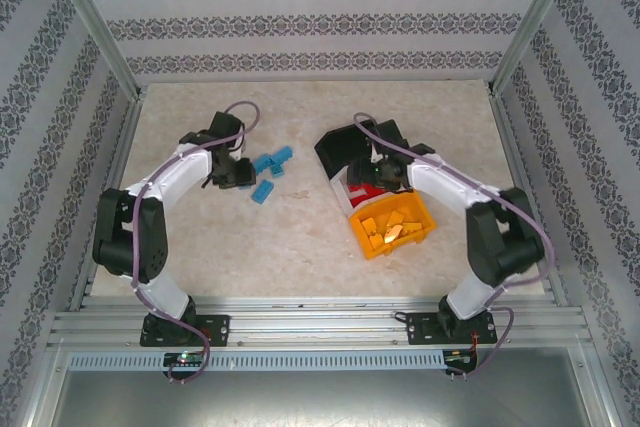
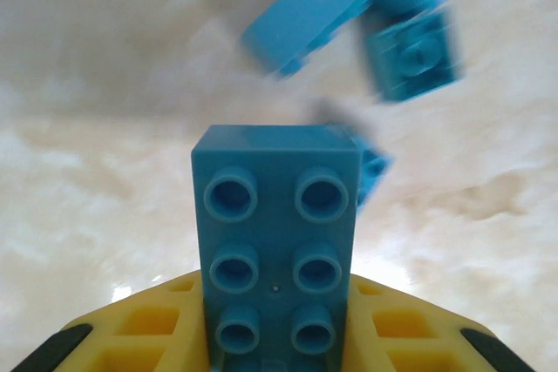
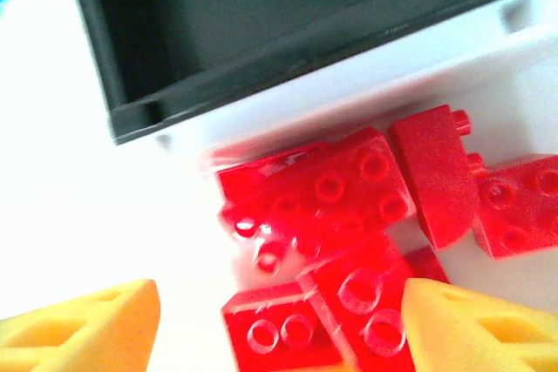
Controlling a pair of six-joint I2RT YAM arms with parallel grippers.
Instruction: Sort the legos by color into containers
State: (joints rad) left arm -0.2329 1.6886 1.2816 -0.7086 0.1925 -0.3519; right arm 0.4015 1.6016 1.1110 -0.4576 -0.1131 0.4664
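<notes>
Two of the three colours appear to be sorted already. Orange-yellow bricks are heaped in the orange-yellow bin, the nearest of the three joined containers on the right side of the table. Red bricks are piled in the white bin next to it. The black bin, farthest of the three, is seen to be bare inside as far as the right wrist view reaches, so it is judged to be meant for the blue.

Blue is what is left. A few loose blue bricks lie on the table to the left of the bins, close together and just right of the left gripper. One blue brick is pinched between that gripper's yellow fingers, studs toward the wrist camera, with the other blue pieces just beyond it; it is lifted off the table.

The right gripper is held over the red pile with its fingers spread wide and nothing between them. No red or orange-yellow brick is seen loose on the table, so only the blue pieces are judged to need carrying across to the bins.
</notes>
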